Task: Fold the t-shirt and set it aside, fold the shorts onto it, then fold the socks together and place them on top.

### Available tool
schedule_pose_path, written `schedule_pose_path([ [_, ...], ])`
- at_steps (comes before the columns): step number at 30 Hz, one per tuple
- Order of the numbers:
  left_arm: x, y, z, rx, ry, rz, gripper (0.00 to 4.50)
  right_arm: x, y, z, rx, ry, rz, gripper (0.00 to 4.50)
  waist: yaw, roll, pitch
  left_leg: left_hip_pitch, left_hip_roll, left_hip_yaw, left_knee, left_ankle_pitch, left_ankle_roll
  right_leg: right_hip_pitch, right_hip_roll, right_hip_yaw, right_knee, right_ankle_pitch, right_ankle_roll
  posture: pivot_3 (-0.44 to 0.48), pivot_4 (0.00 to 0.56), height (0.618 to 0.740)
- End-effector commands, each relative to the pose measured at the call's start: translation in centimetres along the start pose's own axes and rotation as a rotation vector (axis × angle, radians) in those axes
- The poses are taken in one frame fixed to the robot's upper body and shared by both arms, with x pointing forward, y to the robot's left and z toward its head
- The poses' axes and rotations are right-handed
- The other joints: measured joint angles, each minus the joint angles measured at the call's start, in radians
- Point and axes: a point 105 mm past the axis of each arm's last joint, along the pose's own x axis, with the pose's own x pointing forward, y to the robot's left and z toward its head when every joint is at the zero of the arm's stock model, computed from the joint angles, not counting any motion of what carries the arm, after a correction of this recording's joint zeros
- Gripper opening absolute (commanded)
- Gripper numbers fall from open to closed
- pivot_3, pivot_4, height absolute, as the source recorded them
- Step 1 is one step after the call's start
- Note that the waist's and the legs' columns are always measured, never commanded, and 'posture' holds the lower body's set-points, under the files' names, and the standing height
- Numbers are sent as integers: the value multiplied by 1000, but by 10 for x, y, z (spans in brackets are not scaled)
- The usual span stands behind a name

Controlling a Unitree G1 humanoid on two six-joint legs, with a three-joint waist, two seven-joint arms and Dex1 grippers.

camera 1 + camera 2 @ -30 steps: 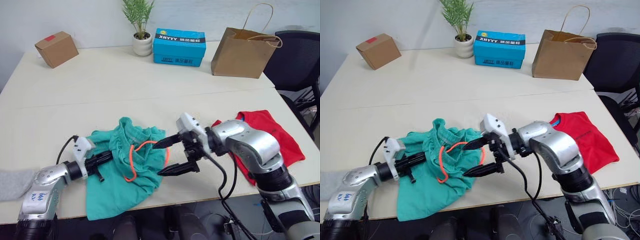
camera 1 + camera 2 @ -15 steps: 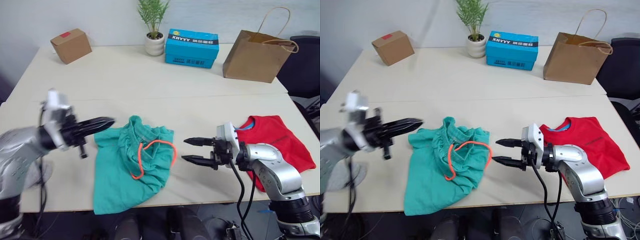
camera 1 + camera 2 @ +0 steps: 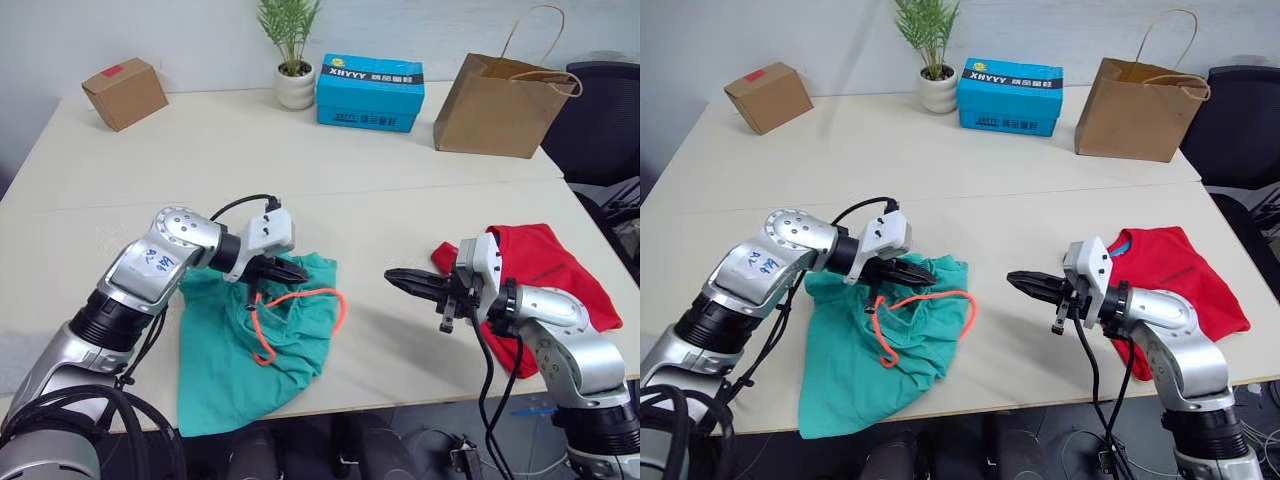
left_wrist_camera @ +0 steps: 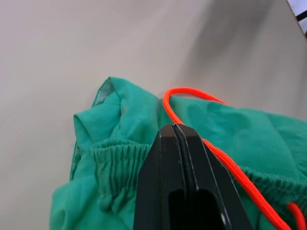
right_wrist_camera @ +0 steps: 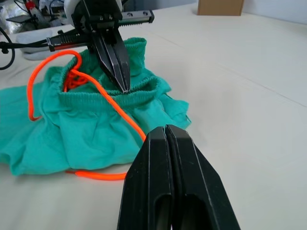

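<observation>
Lying rumpled at the lower centre-left of the head views, the shorts (image 3: 250, 340) sit on the pale worktop (image 3: 200, 160), teal cloth bunched at the gathered waistband with the neon orange drawstring (image 3: 300, 305) looping loose across them. The left gripper (image 3: 290, 271) rests on the waistband, its jaws clenched; the left wrist view shows the two black fingers pressed flat together with the tips against the elastic ruffle and the cord running just beside them, but whether any cloth is pinched cannot be told. The right gripper (image 3: 400, 279) hovers over bare worktop between the shorts and the t-shirt (image 3: 550, 270), jaws also clenched; the right wrist view shows its fingers meeting in one seam and, beyond them, the other arm's tips touching the waistband edge. The t-shirt lies folded, soft and red, at the right edge of the frame, partly behind the right arm, with a sliver of blue neckline showing in the right eye view.

Half a second ago the left gripper was raised well to the left of the shorts and the right jaws were parted; the right has since closed, and the left has come onto the waistband.

Along the far edge stand a cardboard box (image 3: 125, 92), a potted plant (image 3: 290, 50), a blue box (image 3: 370, 92) and a brown paper bag (image 3: 500, 90).
</observation>
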Motion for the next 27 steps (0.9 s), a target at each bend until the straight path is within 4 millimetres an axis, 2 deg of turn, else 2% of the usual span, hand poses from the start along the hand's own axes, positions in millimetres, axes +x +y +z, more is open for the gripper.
schedule_pose_path([
  [1, -38, -3, -3, -97, -79, 61, 0, 0, 9, 7, -14, -13, 37, 39, -5, 0, 0, 0, 0, 0, 0, 0, 0, 0, 0, 0, 1, 0, 0, 0, 150, 740],
  [3, -61, -16, -26, -190, -59, 81, 0, 0, 11, 3, -7, 2, 48, 39, -11, 0, 0, 0, 0, -1, 1, 0, 0, 0, 0, 1, 2, 0, 0, 0, 150, 740],
  [6, -69, -31, -49, -301, -30, 113, 0, -1, 11, -2, -5, 8, 56, 39, -12, 1, 1, 1, 0, -2, 1, 0, 0, 0, 0, 2, 2, -1, -1, 0, 150, 740],
  [9, -75, -35, -75, -387, -7, 208, 0, -2, 10, -5, -4, 12, 60, 39, -2, 1, 1, 1, -1, -3, 2, -1, 1, 1, -2, 1, 2, -1, -1, 0, 150, 740],
  [13, -84, -38, -100, -476, -34, 319, 0, -3, 10, -10, 5, 20, 65, 39, 6, 1, 1, 1, -2, -3, 2, -2, 3, 1, -2, 1, 1, 0, -1, 0, 150, 740],
  [16, -96, -32, -108, -499, -85, 430, 0, -3, 9, -12, 10, 24, 64, 39, 10, 1, 1, 1, -2, -3, 1, -3, 2, 1, -2, 1, 0, 0, -1, 0, 150, 740],
  [19, -107, -18, -80, -452, -250, 480, 0, -3, 8, -12, 12, 22, 58, 39, 11, 1, 1, 1, -2, -3, 2, -3, 3, 1, -2, 1, 0, 0, -1, 0, 150, 740],
  [23, -109, -23, -29, -376, -402, 327, 0, -1, 7, -12, 11, 19, 57, 39, 14, 0, 1, 1, -2, -3, 2, -3, 3, 2, -3, 0, 0, 0, 0, 0, 150, 740],
  [25, -103, -26, -7, -336, -429, 244, 0, 0, 7, -12, 9, 14, 56, 39, 13, 0, 1, 1, -2, -3, 2, -3, 3, 2, -3, 1, 0, 0, 0, 0, 150, 740],
  [27, -88, -27, 15, -276, -452, 164, 0, 2, 7, -11, 7, 7, 55, 39, 13, 0, 1, 1, -2, -3, 2, -3, 3, 2, -3, 1, 0, 0, 0, 0, 150, 740],
])
